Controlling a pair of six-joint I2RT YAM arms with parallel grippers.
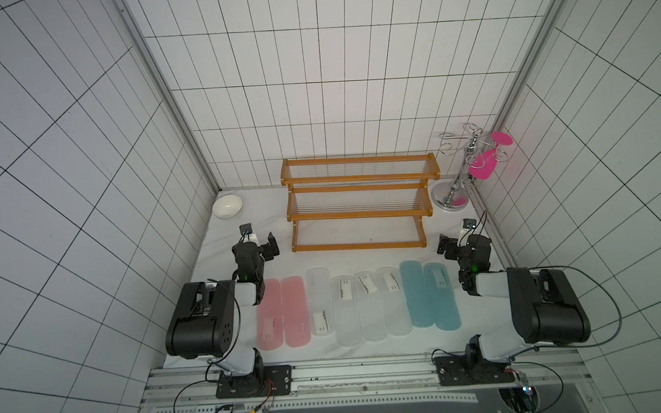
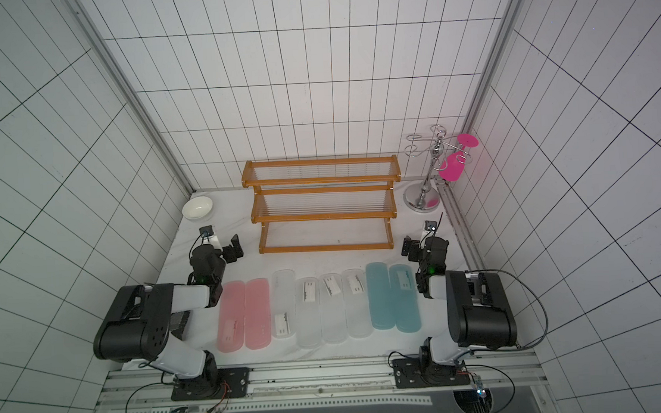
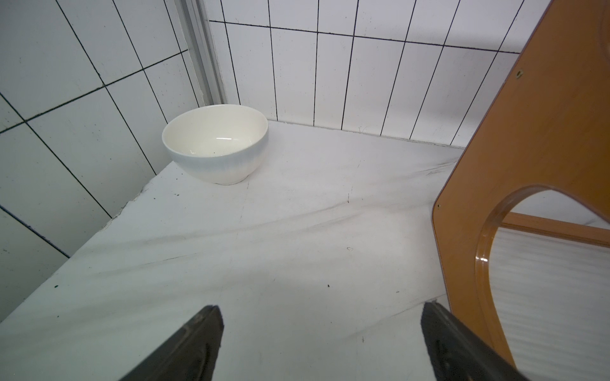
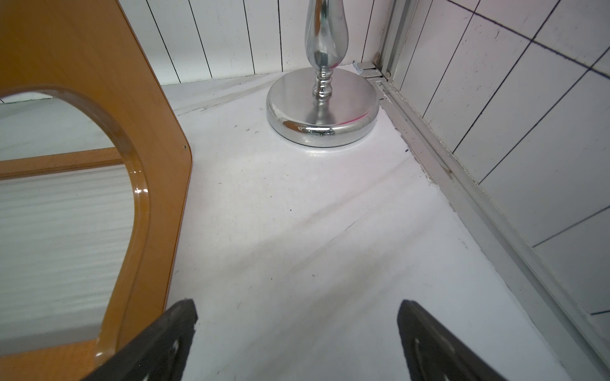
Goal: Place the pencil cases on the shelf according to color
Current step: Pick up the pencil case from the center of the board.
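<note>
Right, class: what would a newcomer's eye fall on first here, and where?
The row of pencil cases near the front of the table: pink by the left arm, frosted clear in the middle, teal by the right arm. Behind it stands the bare orange-brown shelf, and a bright pink glass hangs on the chrome stand in the far corner.

Both top views look steeply down over the whole white desk (image 1: 363, 260). Both wrist views sit low, facing the back wall, sharing the orange-brown wooden stepped shelf (image 3: 528, 148).
</note>
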